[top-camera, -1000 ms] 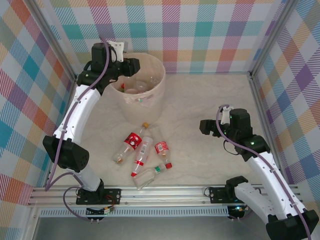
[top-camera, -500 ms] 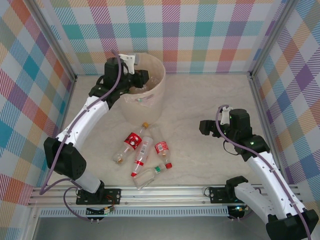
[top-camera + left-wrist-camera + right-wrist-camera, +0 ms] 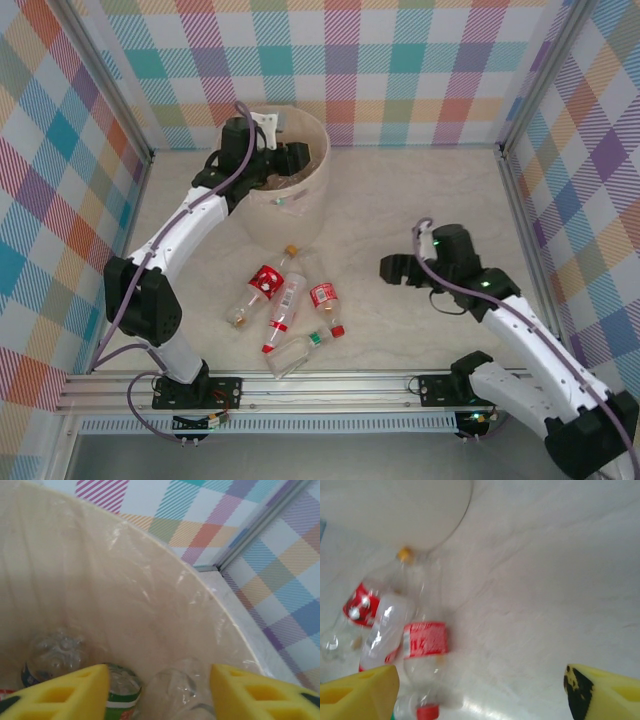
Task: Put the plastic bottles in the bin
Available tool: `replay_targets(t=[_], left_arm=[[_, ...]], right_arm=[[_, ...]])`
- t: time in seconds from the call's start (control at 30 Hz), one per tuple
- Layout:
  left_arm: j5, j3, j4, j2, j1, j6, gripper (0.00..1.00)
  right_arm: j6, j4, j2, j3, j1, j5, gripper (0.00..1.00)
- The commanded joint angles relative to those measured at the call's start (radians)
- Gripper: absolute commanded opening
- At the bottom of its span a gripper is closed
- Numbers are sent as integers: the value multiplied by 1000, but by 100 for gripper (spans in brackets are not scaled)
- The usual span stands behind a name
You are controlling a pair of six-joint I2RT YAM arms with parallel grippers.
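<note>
Yellow foam pads of the left gripper (image 3: 160, 690) stand apart above the bin (image 3: 315, 195). (A second back they were partly open and the arm sat at the bin's left rim. It has since swung right, over the mouth.) The bottles (image 3: 287, 303) lying on the table (image 3: 420, 200) have not shifted. The right gripper (image 3: 388, 268) has slid left and a little nearer, toward them. Its jaws are spread wide with nothing between.

Bin: cream, round, standing a little left of centre and lined with crinkled clear film. The left wrist view looks down inside.
- A clear bottle (image 3: 56, 652) lies end-on at the left.
- A green-labelled one (image 3: 120, 692) lies beside it.
- Another clear bottle (image 3: 175, 690) shows in the gap between the pads. It touches neither pad as far as I can tell, so it counts as released.

Table, just in front of the bin: about five bottles lie in a cluster, touching or overlapping.
- One with an orange cap (image 3: 291, 249) lies nearest the bin.
- Two show red labels.
- One with a green cap lies at the near end.
- The right gripper is well to their right, touching none.

Hard to read:
- From the top view, the left gripper covers much of the bin's inside.
- In the left wrist view, the frame edge cuts off the lower parts of the bottles in the bin.
- The right wrist view is blurred, so the bottle outlines run together and the count is unsure.
</note>
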Motion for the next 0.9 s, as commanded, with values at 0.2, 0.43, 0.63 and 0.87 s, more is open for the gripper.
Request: replay_targets(t=[0.2,0.43,0.63,0.87], left_arm=[[-143,122,-347,-208,2,104,93],[-216,-40,-548,-476,2,32,97],[-61,-234,-589,-619,22,-105,98],[-32,-471,-469,-738,32,-249,98]], right_arm=[[161,173,314,28,275,119,77],[140,297,576,139,348,43,82],[144,366,720,174,353,-7,82],[146,344,769,178,353,1,75]])
